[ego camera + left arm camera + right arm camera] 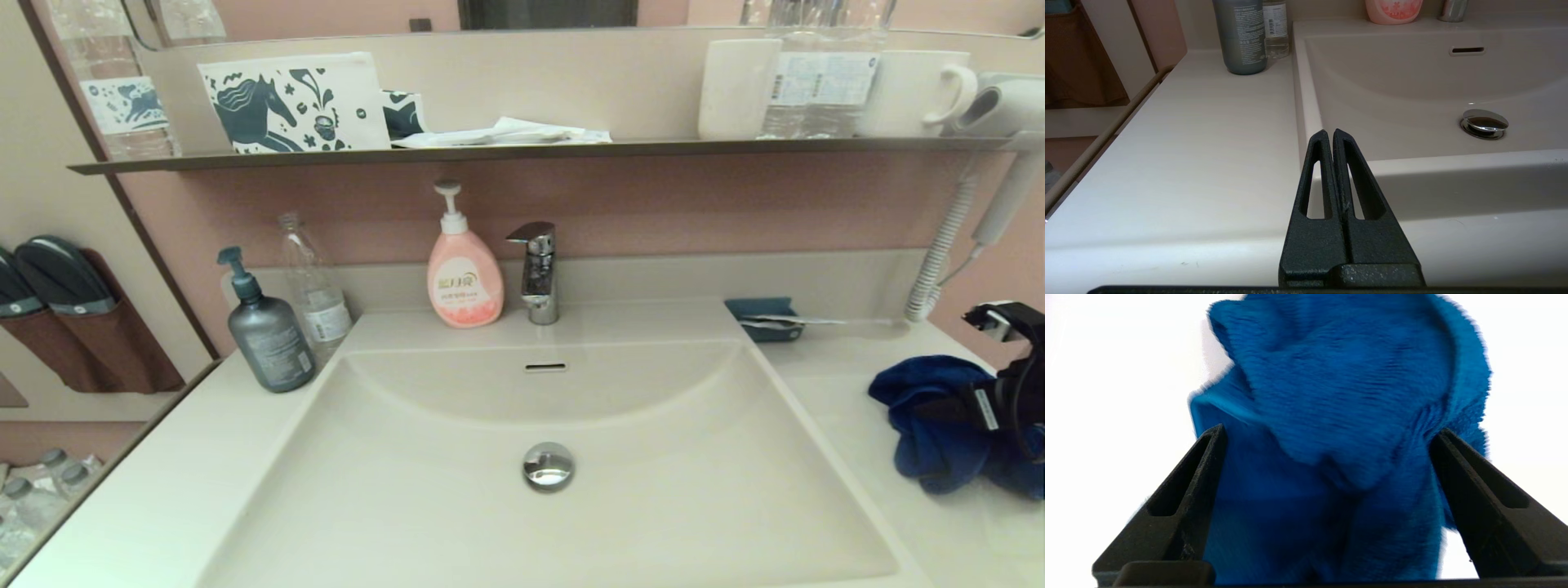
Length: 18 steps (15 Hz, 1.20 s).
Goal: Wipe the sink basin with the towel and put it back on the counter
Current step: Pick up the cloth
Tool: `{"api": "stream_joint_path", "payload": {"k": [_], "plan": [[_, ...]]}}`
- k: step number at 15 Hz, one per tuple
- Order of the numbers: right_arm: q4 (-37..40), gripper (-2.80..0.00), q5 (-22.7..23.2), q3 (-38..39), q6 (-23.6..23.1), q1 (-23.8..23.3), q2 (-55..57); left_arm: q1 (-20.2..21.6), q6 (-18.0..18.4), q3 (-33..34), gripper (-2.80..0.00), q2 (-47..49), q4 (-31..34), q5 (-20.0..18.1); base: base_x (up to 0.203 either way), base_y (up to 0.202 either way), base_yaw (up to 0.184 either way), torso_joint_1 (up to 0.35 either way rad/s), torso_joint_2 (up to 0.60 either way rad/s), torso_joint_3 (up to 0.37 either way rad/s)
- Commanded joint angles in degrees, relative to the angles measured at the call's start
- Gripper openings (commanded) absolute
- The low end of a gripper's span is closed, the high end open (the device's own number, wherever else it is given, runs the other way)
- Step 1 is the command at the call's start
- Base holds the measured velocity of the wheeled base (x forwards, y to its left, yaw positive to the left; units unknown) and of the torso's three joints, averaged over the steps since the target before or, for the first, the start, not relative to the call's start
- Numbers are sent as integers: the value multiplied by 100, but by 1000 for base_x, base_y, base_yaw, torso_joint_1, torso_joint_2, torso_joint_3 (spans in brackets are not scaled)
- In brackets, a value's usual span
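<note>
While the right arm is positioned over the right side of the desk, the units stand as follows.

Right tool (1327, 437): fingers spread wide, one on each side of the towel, which bulges between them; no clamping contact is visible. Head view places this tool (992, 408) at the right edge of the scene, directly over the cloth.

Towel (931, 425): crumpled blue terry heap lying on the desk to the right of the sink basin, clear of the basin rim. Seen close in the right wrist view (1339, 416), with folds standing up between the fingers.

Left tool (1329, 134): fingers pressed together, nothing between them; parked low at the near front of the desk, pointing toward the basin's left rim. Not seen in the head view.

Sink basin (457, 506): cream-white, with chrome drain plug (548, 466) at centre and overflow slot (545, 367) on the rear slope.

Desk (849, 392): cream-white top surrounding the basin.

Rear of desk: tap (537, 273) behind the basin; pink pump bottle (464, 278) just left of the tap; grey pump bottle (267, 331) and clear bottle (314, 286) at the left rear corner; small teal tray (763, 317) at the right rear, near the towel but apart from it.
</note>
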<state>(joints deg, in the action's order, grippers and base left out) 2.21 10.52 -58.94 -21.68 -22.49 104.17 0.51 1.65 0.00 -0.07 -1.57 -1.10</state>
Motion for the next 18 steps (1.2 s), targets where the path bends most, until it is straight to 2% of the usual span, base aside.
{"api": "stream_joint_path", "payload": {"k": [1,2,3,9,14,16,18], "plan": [[7,0,6,-32,-12,134,191,2,2,0,-280,7,-2,4,0,0,0,0,0,0],[7,0,10,9,-12,175,191,2,2,0,-280,7,-10,4,0,0,0,0,0,0],[15,-280,11,40,-3,210,191,2,2,0,-280,7,-8,-3,0,0,0,0,0,0],[167,-280,16,46,15,180,-341,2,2,0,-280,7,-1,4,0,0,0,0,0,0],[1490,-280,187,-321,44,168,-1332,2,2,0,-280,7,-10,4,0,0,0,0,0,0],[2028,-280,335,-726,353,328,-1766,2,2,0,-280,7,-1,-1,0,0,0,0,0,0],[2703,-280,366,-1306,916,743,-2100,2,2,0,-280,7,-1,-3,0,0,0,0,0,0]]}}
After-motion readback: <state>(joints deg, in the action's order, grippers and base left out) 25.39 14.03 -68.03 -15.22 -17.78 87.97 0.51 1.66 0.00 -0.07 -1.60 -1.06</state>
